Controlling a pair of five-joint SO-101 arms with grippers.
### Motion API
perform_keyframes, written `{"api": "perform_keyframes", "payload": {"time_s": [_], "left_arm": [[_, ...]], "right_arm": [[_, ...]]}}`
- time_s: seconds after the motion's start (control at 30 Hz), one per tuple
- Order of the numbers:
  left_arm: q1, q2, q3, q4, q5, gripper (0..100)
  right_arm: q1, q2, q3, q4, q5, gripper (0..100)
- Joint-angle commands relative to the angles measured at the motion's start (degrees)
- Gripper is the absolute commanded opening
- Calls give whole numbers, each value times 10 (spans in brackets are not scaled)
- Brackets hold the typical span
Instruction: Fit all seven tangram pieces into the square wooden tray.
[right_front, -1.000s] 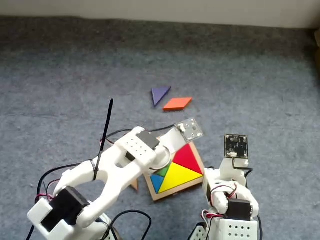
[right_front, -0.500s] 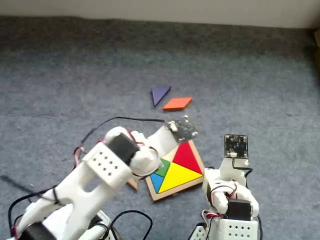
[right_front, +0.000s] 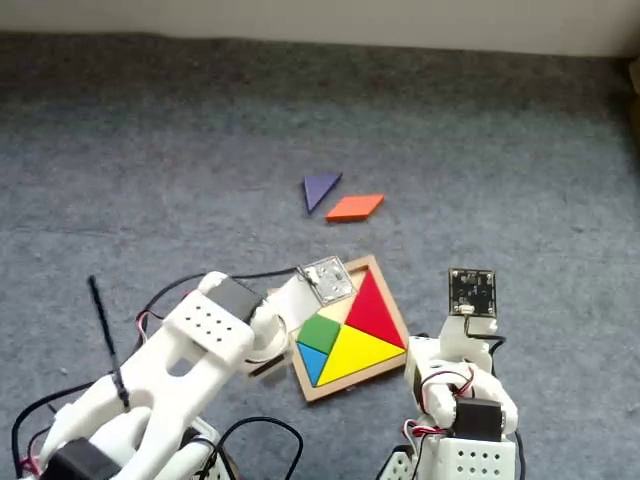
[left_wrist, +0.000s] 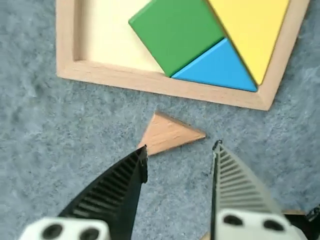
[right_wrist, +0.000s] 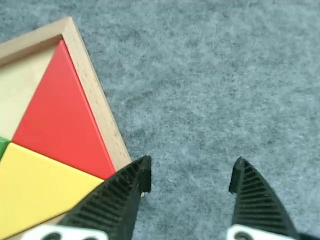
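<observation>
The square wooden tray (right_front: 398, 306) holds a red triangle (right_front: 372, 308), a yellow triangle (right_front: 362, 349), a green square (right_front: 320, 333) and a small blue triangle (right_front: 312, 365). In the left wrist view a plain wooden triangle (left_wrist: 167, 134) lies on the carpet just outside the tray's edge (left_wrist: 150, 81). My left gripper (left_wrist: 177, 152) is open right over it, its tips on either side. My right gripper (right_wrist: 190, 175) hangs open above bare carpet beside the tray (right_wrist: 95, 95). A purple triangle (right_front: 320, 188) and an orange parallelogram (right_front: 355, 207) lie farther back.
Grey carpet (right_front: 500, 150) covers the whole work surface. The left arm's white body (right_front: 190, 360) and its cables (right_front: 110, 330) crowd the near left. The right arm's base (right_front: 460, 410) sits at the near right, next to the tray.
The left arm has swung left and drawn back toward its base, uncovering the green square and the tray's left part. The right arm has kept still.
</observation>
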Motion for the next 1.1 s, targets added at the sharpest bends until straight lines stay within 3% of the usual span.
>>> {"api": "perform_keyframes", "payload": {"time_s": [0.0, 0.13, 0.37, 0.97, 1.07], "left_arm": [[4, 60, 4, -48, -6, 218], [35, 138, -4, -73, -4, 218], [17, 227, -71, -47, -4, 215], [9, 240, -95, -46, -7, 218], [-17, 240, -104, -45, -52, 233]], "right_arm": [[6, -5, 59, 4, 6, 252], [6, -5, 59, 4, 6, 252], [6, -5, 59, 4, 6, 252], [6, -5, 59, 4, 6, 252], [6, -5, 59, 4, 6, 252]]}}
